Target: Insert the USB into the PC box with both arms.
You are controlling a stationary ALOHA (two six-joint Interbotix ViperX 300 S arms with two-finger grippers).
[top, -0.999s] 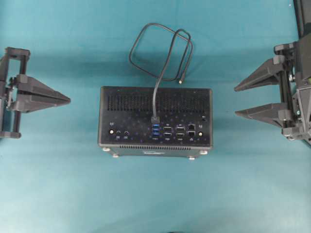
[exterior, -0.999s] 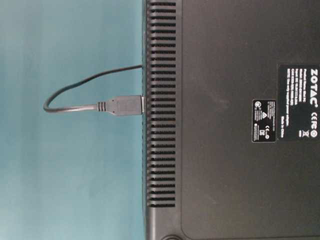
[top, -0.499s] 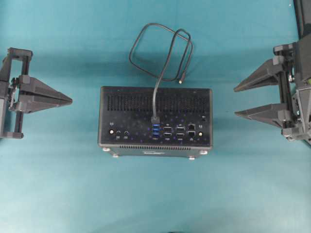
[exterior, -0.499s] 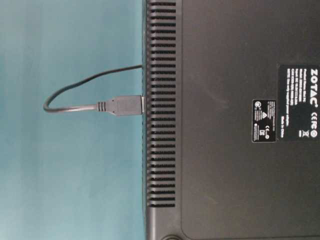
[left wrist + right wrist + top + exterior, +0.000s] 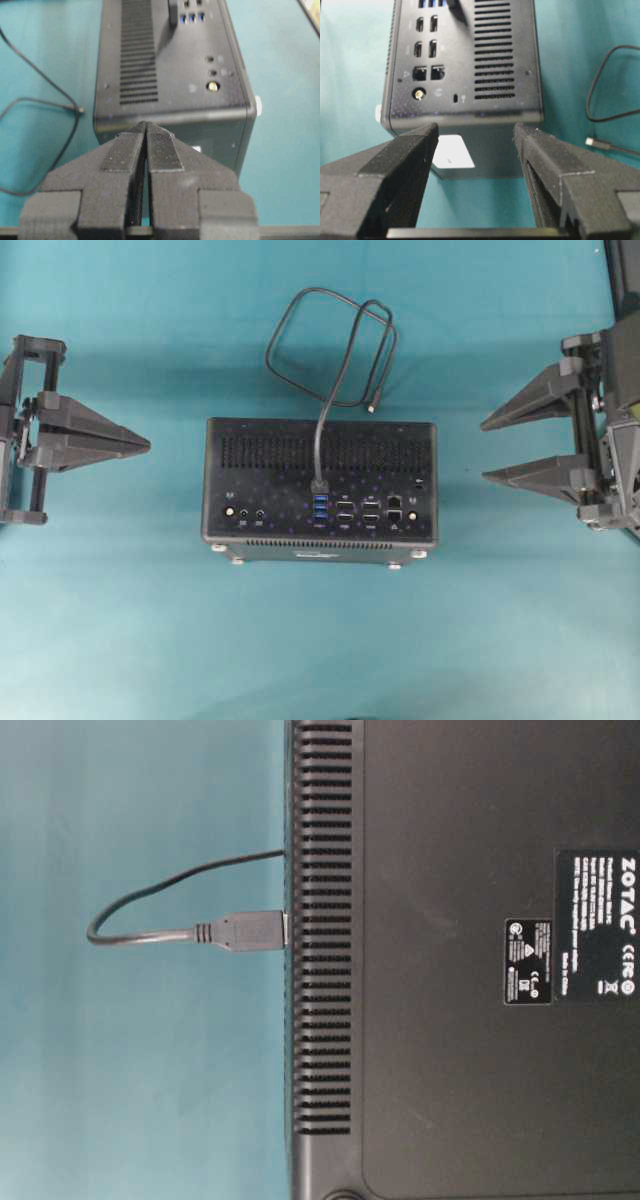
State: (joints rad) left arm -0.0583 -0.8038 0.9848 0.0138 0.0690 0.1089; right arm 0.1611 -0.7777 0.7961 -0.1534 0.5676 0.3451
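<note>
The black PC box [image 5: 320, 490] lies mid-table with its port face up. The USB's black plug [image 5: 320, 485] sits in the port just above three empty blue ones, and the table-level view shows the plug [image 5: 250, 931] seated against the PC box [image 5: 480, 1020]. The thin cable loops behind the box [image 5: 330, 340], its small metal tip [image 5: 372, 407] lying free. My left gripper [image 5: 148, 445] is shut and empty, pointing at the box's left side from a distance; the left wrist view shows the gripper [image 5: 146, 125] short of the box [image 5: 175, 75]. My right gripper [image 5: 483, 450] stands open, apart from the box's right side [image 5: 465, 60].
A teal table cover [image 5: 320, 640] surrounds the box. The loose cable end [image 5: 592, 142] lies on the cover behind and to the side of the right gripper [image 5: 475, 129]. Cable slack [image 5: 50, 102] lies left of the box in the left wrist view.
My left gripper has crept slightly toward the box, still shut. The right gripper, the box and the cable have not visibly moved.
</note>
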